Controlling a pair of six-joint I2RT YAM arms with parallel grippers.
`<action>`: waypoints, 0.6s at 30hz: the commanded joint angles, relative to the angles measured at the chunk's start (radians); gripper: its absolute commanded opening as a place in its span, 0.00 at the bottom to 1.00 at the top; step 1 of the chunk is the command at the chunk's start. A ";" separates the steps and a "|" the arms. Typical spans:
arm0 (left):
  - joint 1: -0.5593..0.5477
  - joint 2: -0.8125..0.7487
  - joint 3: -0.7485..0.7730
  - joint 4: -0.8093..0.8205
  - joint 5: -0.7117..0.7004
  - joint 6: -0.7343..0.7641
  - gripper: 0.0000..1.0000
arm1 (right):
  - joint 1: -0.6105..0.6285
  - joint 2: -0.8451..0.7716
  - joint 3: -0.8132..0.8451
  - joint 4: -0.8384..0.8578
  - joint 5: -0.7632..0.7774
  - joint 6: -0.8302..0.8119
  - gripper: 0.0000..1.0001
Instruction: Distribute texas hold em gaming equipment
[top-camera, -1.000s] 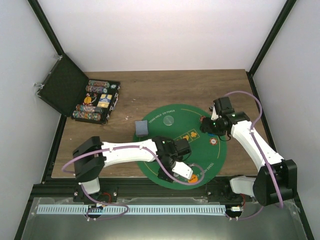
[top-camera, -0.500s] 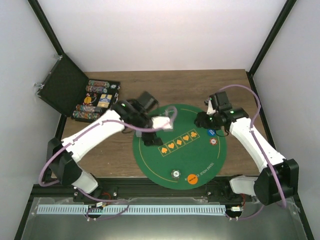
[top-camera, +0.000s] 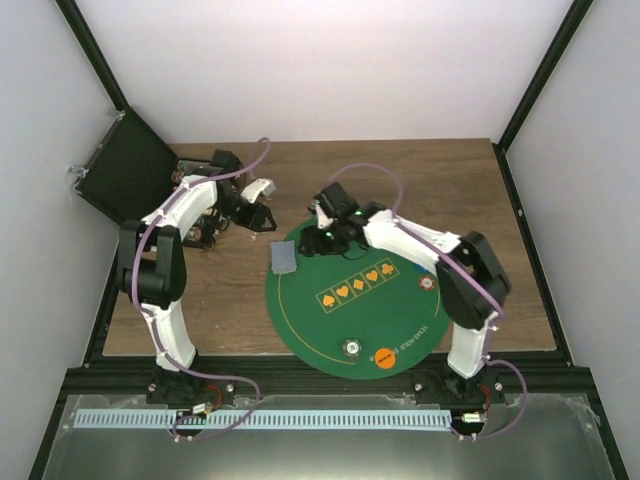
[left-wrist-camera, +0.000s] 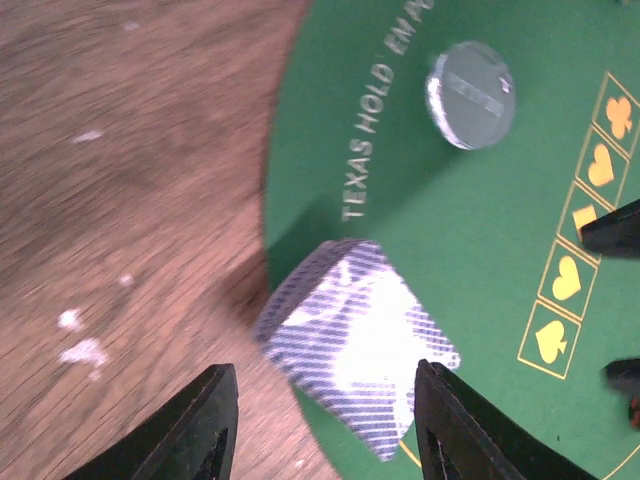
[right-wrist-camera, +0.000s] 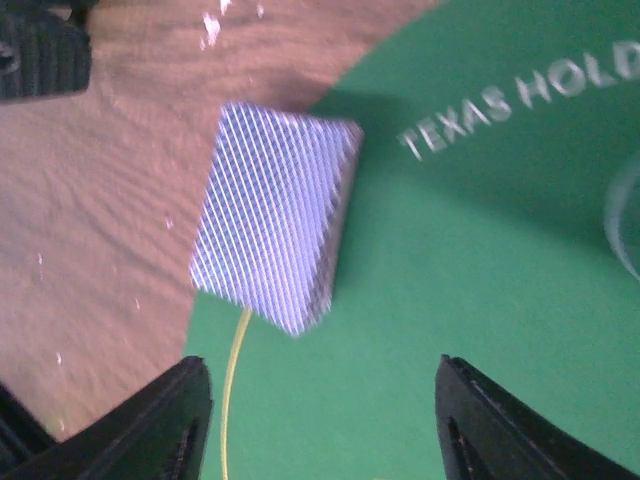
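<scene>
The card deck (right-wrist-camera: 275, 215) straddles the left rim of the green mat (right-wrist-camera: 480, 300), so we should square the right end effector (right-wrist-camera: 320, 395), open and empty like the left end effector (left-wrist-camera: 322, 385), over it before closing gently.

Card deck (top-camera: 284, 258) straddles left edge of mat (top-camera: 330, 335), case (top-camera: 125, 170) farther behind-left.

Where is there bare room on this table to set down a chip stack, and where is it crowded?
Free: bare wood between the green mat and the back-right corner; also wood front-left of the mat. Crowded: back-left, where case, left gripper, card deck and right gripper bunch.
</scene>
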 joint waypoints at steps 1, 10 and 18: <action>0.100 -0.028 0.031 0.008 0.066 -0.057 0.52 | 0.083 0.160 0.217 -0.026 0.146 -0.007 0.67; 0.219 -0.132 -0.067 0.004 0.020 0.008 0.58 | 0.193 0.340 0.436 -0.137 0.402 -0.004 1.00; 0.223 -0.153 -0.131 0.017 0.044 0.027 0.59 | 0.227 0.451 0.549 -0.248 0.493 -0.015 1.00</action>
